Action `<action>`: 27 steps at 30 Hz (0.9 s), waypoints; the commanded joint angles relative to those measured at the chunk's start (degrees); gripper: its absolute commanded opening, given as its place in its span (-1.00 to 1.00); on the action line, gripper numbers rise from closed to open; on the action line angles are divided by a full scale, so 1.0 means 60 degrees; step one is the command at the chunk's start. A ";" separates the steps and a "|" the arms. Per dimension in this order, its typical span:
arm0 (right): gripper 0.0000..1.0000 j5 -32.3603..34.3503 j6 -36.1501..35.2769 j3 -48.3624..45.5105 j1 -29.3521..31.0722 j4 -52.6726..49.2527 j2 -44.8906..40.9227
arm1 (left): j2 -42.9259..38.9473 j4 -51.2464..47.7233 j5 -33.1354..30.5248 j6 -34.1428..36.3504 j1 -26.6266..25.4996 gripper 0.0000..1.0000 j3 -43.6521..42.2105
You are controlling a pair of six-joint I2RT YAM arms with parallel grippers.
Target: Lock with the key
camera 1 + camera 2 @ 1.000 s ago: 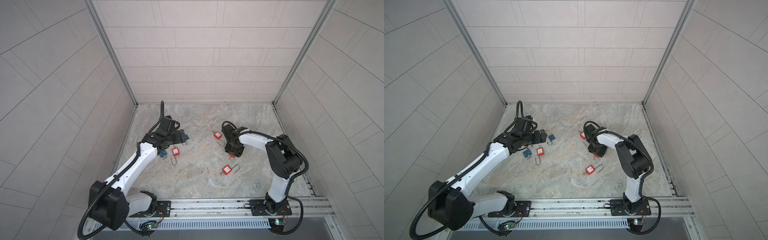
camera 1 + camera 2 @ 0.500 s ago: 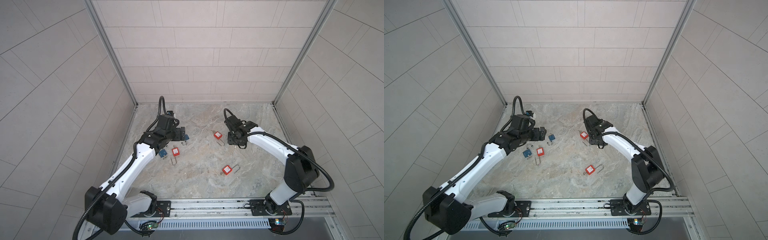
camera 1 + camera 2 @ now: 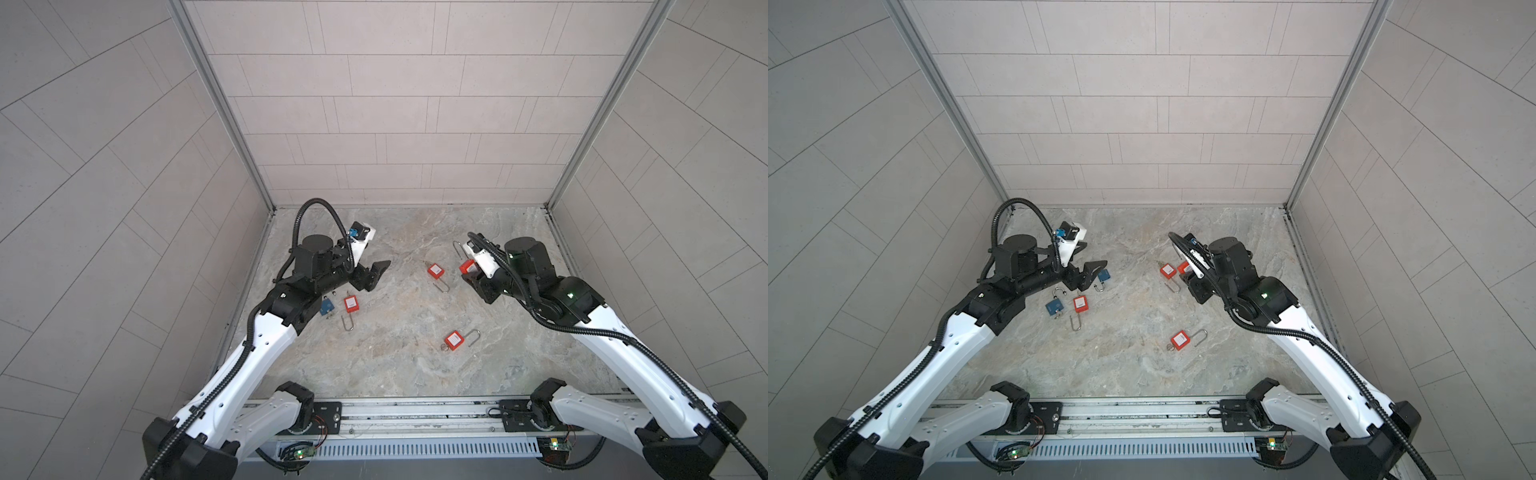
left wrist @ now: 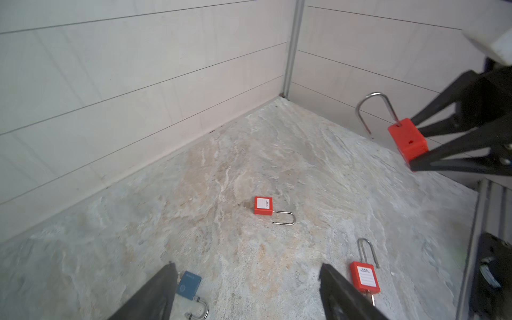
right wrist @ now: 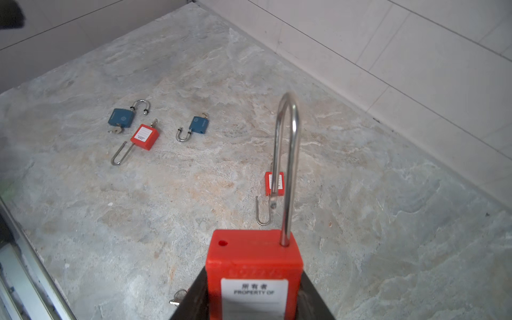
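Observation:
My right gripper (image 3: pixel 471 275) (image 5: pixel 255 273) is shut on a red padlock (image 5: pixel 253 260) (image 4: pixel 406 141) and holds it above the floor. Its steel shackle (image 5: pixel 288 155) stands open, with one leg out of the body. A small key (image 5: pixel 177 297) shows beside one right finger; I cannot tell what it belongs to. My left gripper (image 3: pixel 376 275) (image 4: pixel 246 268) hangs open and empty over the floor on the left, well apart from the held padlock. A blue padlock (image 4: pixel 189 285) and a red padlock (image 4: pixel 364 278) with a key in its base lie just outside its fingers.
More padlocks lie open on the stone floor: a red one (image 3: pixel 435 270) near the middle, a red one (image 3: pixel 454 340) nearer the front rail, and a red one (image 3: pixel 351 304) beside a blue one (image 3: pixel 327 306) on the left. Tiled walls (image 3: pixel 415 124) close in three sides.
The right gripper has risen off the floor with the red padlock and drawn back to the right. The left gripper has lifted, shifted slightly right and narrowed a little.

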 commanded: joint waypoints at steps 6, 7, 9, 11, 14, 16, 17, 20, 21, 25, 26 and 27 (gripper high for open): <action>-0.28 -0.1689 -0.2761 0.0513 0.0352 -0.0706 0.0007 | 0.0883 0.0360 0.2894 0.2199 -0.0908 0.37 0.0625; -0.28 -0.1713 -0.2818 0.0492 0.0408 -0.0630 -0.0030 | 0.1006 0.0315 0.2988 0.2213 -0.1027 0.33 0.0741; -0.28 -0.1738 -0.3042 0.0441 0.0585 -0.0512 -0.0047 | 0.1199 0.0291 0.3086 0.2236 -0.1163 0.29 0.0897; -0.29 -0.1726 -0.3232 0.0368 0.0855 -0.0382 -0.0003 | 0.1318 0.0291 0.3095 0.2331 -0.1245 0.22 0.1021; -0.29 -0.1752 -0.3442 0.0425 0.1162 -0.0438 0.0214 | 0.1483 0.0266 0.3296 0.2405 -0.1337 0.08 0.1215; -0.29 -0.1888 -0.3407 0.0487 0.1201 -0.0444 0.0375 | 0.1525 0.0237 0.3455 0.2518 -0.1389 -0.01 0.1284; -0.29 -0.1968 -0.3407 0.0504 0.1211 -0.0416 0.0420 | 0.1515 0.0209 0.3541 0.2684 -0.1400 -0.08 0.1280; -0.29 -0.2020 -0.3444 0.0596 0.1326 -0.0419 0.0565 | 0.1447 -0.0113 0.3597 0.3026 -0.1458 -0.20 0.1320; -0.29 -0.2020 -0.3470 0.0655 0.1359 -0.0467 0.0617 | 0.1424 -0.0217 0.3628 0.3096 -0.1459 -0.23 0.1319; -0.30 -0.2020 -0.3575 0.0812 0.1473 -0.0600 0.0774 | 0.1383 -0.0518 0.3629 0.3221 -0.1503 -0.28 0.1325; -0.30 -0.2007 -0.3582 0.0849 0.1492 -0.0640 0.0804 | 0.1390 -0.0579 0.3643 0.3224 -0.1519 -0.28 0.1322; -0.31 -0.2008 -0.3623 0.0884 0.1515 -0.0681 0.0833 | 0.1390 -0.0626 0.3665 0.3235 -0.1517 -0.29 0.1327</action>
